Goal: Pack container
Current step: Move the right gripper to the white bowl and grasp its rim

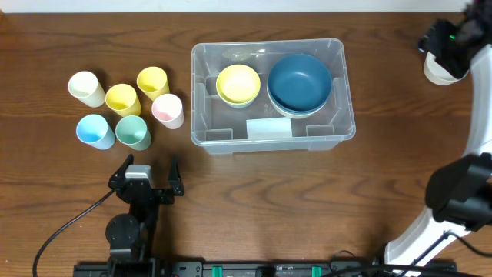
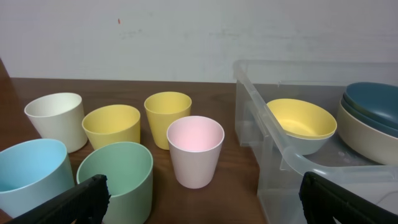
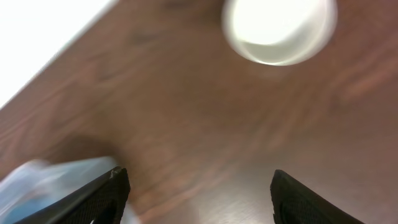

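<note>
The right wrist view is blurred: the white bowl (image 3: 280,28) at 1 o'clock is cut by the top edge; a bluish smear (image 3: 50,183) at 8 o'clock cannot be named. The left wrist view cuts the container (image 2: 261,121) at 3 o'clock.

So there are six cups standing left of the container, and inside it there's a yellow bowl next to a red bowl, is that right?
Not quite. The bowl next to the yellow bowl is dark blue, not red, as the overhead view shows. The rest holds: both sit inside the container, and the six cups stand to its left.
</note>
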